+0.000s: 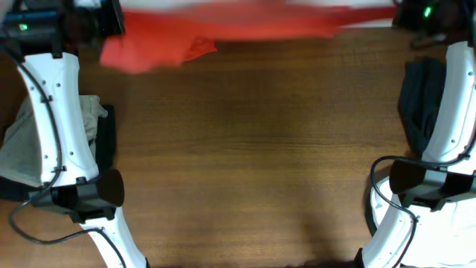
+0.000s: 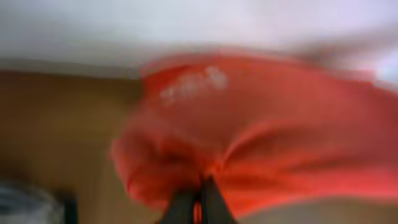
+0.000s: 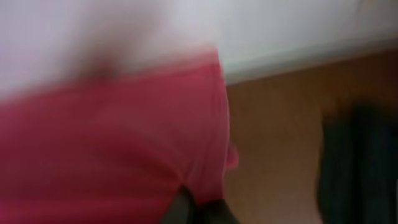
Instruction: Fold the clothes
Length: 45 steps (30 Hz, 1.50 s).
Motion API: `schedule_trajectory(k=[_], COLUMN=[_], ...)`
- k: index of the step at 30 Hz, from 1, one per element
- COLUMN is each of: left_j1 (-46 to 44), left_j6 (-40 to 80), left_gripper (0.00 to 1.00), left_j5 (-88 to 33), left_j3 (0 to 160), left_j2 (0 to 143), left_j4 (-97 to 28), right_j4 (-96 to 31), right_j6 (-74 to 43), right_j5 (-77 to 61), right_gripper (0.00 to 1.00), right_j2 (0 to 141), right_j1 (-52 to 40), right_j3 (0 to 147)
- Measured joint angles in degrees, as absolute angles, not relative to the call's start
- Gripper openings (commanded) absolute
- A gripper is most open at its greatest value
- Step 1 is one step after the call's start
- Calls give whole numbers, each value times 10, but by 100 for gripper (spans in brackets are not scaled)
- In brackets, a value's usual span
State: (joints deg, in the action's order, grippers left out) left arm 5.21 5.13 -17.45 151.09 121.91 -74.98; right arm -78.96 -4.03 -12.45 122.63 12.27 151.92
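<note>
Folding barely begun.
T-shirt (image 1: 223, 26) stretched between left gripper (image 2: 200, 199) and right gripper (image 3: 199, 211), both pinching it, in the air well above the table (image 1: 260, 149); no fold yet.

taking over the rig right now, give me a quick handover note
Grippers: the left gripper is shut on a bunched edge of the orange-red T-shirt; the right gripper is shut on its other end.
Where: the shirt is stretched between the two in the air, well above the table, and is blurred in every view.
Done: gripped at both ends; no fold visible.
Left: lay it flat, then fold it.
Leave alone: the beige garment by the left arm and the dark garments by the right.
</note>
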Motion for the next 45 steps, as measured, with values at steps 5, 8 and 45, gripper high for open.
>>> schedule_trajectory(k=[5,8,45], left_j1=[7,1,8], left_j6=[-20,-26,76], left_gripper=[0,0,5], left_j5=[-140,-125,-102], left_j3=[1480,1376,824], left_j2=[1322,1344,1093], left_j4=[-964,-963,-423], right_j4=[-870,-862,-406], right_j6=[-8,-9,-30], right_j5=[-110,-90,-117], right_gripper=[4,4,11], right_j2=[1230,1231,1103], right_j1=[123,123,140], right_j3=[1280,1146,839])
